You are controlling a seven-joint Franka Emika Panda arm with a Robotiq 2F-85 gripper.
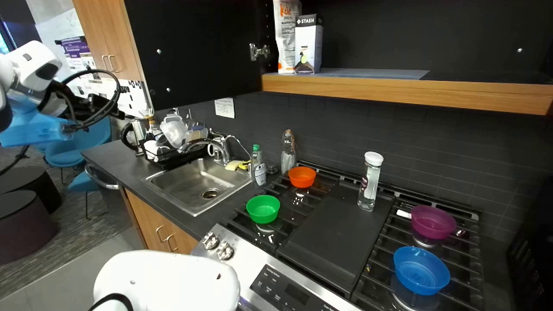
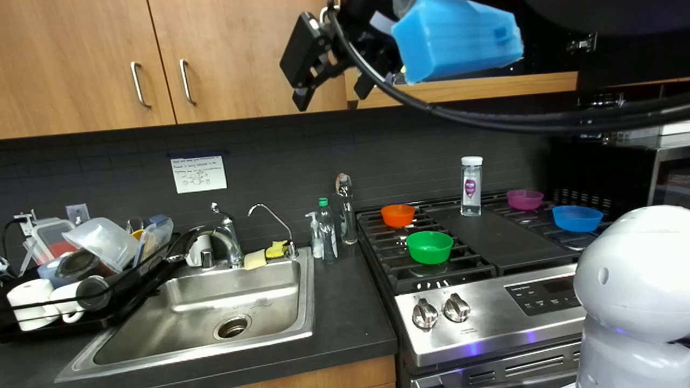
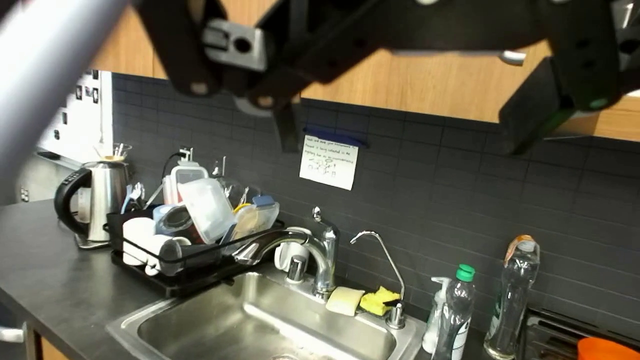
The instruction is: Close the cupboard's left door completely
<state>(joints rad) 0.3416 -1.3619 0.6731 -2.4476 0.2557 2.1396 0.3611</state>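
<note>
Empty gripper spread wide, left door standing open
In front of the cupboard, near its left end, the fingers stand apart with nothing between, seemingly clear of the door, which juts squarely from the cupboard's left side on its hinge. Likely a stiff, smooth, fairly light panel: push on the outer face near the free edge; gripping is probably needless.

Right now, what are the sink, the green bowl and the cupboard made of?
The sink: metal, likely stainless steel with a satin shine; it looks silvery, with soft, blurry reflections.
The green bowl: probably smooth plastic, going by its one bright, even colour.
The cupboard: wood or a wood-look covering, I can't tell which, fairly matte; brown grain shows along its bottom edge.
</note>
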